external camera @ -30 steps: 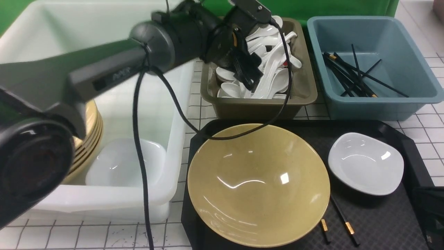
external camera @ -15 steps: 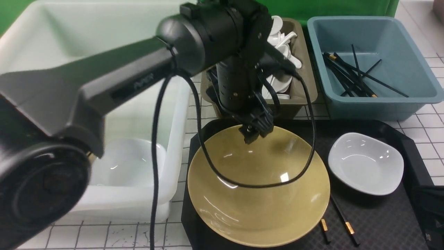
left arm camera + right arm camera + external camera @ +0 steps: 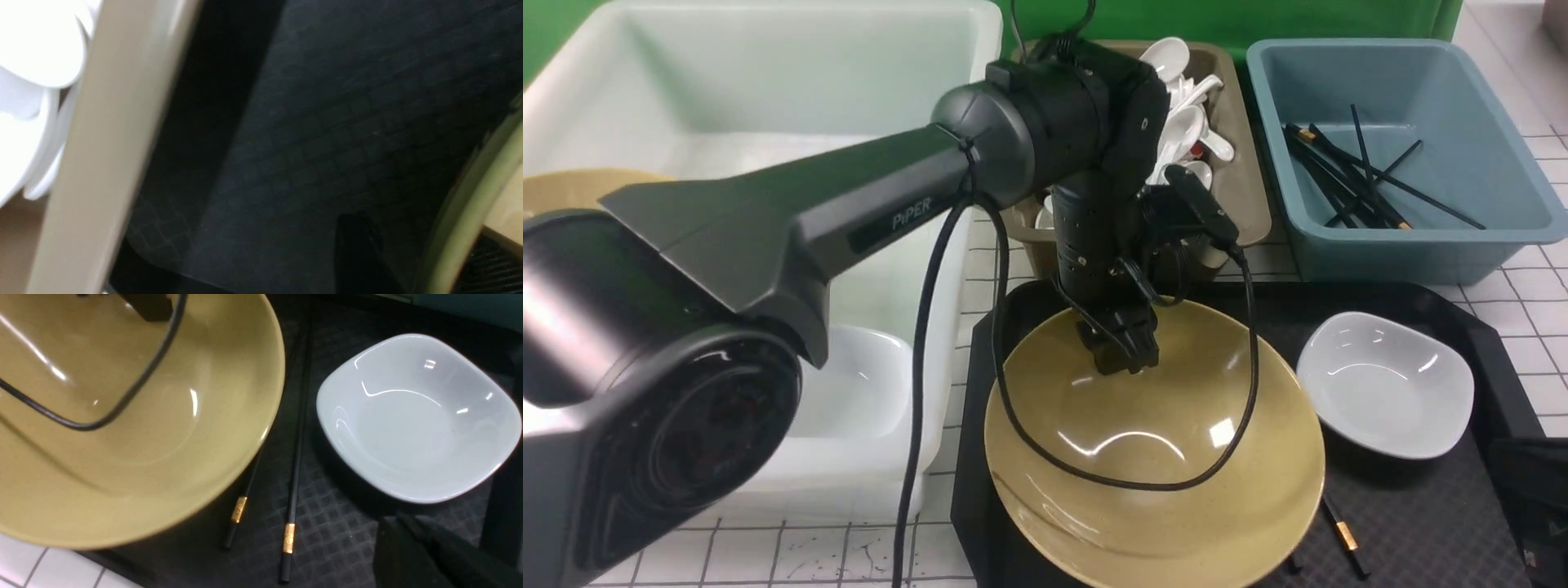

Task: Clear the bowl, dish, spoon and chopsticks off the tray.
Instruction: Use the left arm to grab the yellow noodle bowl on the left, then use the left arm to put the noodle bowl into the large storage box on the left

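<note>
Over on the far left, I am seeing the white tub (image 3: pixel 768 98) with stacked tan bowls (image 3: pixel 572 184) at its edge. From that side the left arm (image 3: pixel 849 204) is reaching across, and the left gripper (image 3: pixel 1119 355) is sitting at the far rim of the bowl (image 3: pixel 1160 474). One finger (image 3: pixel 355 245) is standing outside the rim and a ribbed pad (image 3: pixel 490 261) inside (whether they are actually pinching it, I cannot tell). The bowl is resting on the left part of the tray (image 3: pixel 1421 506), its near edge hanging past the tray's front. Behind it, the brown bin (image 3: pixel 1245 204) is holding a heap of spoons (image 3: pixel 1180 131). Moving right, the chopsticks (image 3: pixel 294 457) are lying on the tray between bowl and dish (image 3: pixel 1384 384), gold bands toward me, one stick running under the bowl's edge. The dish is sitting upright on the tray's right part, apart from the bowl. Behind it, the blue bin (image 3: pixel 1413 82) is holding black sticks (image 3: pixel 1347 175). At the tray's near right corner, the right gripper (image 3: pixel 402 531) is hovering beside the dish, jaws pressed together and carrying nothing.
</note>
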Robot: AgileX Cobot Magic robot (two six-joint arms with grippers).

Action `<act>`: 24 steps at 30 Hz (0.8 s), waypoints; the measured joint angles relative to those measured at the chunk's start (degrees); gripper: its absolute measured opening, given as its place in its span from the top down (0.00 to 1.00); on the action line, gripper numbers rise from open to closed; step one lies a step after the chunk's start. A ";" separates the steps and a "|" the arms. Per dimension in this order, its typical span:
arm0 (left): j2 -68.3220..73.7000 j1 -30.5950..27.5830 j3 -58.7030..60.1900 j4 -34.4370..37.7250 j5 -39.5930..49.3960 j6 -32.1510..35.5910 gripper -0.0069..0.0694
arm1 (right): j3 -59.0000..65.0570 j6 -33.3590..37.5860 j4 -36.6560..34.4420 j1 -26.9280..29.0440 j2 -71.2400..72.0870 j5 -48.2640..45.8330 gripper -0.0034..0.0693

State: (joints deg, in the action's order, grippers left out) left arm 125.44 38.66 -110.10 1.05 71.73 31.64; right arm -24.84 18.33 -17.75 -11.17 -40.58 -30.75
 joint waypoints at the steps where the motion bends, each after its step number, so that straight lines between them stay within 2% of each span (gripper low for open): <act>1: -0.32 -0.05 -0.56 0.54 0.40 0.00 0.69 | 0.00 0.00 0.00 0.00 0.00 0.00 0.87; 6: -5.69 -2.09 -2.34 8.92 -0.09 0.12 0.89 | 0.00 0.00 0.00 0.00 0.00 0.00 0.87; 10: -10.43 -5.25 -2.53 13.70 -0.85 1.66 0.90 | 0.00 0.00 0.00 0.00 0.00 0.00 0.86; 12: -14.50 -9.25 -2.53 18.05 -0.32 2.36 0.90 | 0.00 0.00 0.00 0.00 0.00 0.00 0.86; 15: -19.14 -13.34 -2.53 20.78 0.12 2.11 0.90 | 0.00 0.00 0.00 0.00 0.00 0.00 0.86; 18: -26.66 -20.85 -2.17 21.43 0.57 -1.28 0.90 | 0.00 0.00 0.00 0.00 0.00 0.00 0.86; 19: -27.16 -21.45 -2.17 21.36 0.57 -1.28 0.90 | 0.00 0.00 0.00 0.00 0.00 0.00 0.86; 20: -31.49 -27.47 -0.15 21.04 0.34 -3.82 0.90 | 0.00 0.00 0.00 0.00 0.00 0.00 0.85; 22: -36.82 -33.83 3.34 20.17 -0.10 -5.98 0.90 | 0.00 0.05 0.00 0.00 0.00 0.00 0.85; 24: -42.92 -42.77 9.71 18.33 -0.78 -8.63 0.90 | 0.00 0.02 0.00 0.00 0.00 0.00 0.85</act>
State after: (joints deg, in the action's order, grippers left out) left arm 82.52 -4.11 -100.39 19.38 70.95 23.01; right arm -24.84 18.35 -17.75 -11.17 -40.58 -30.75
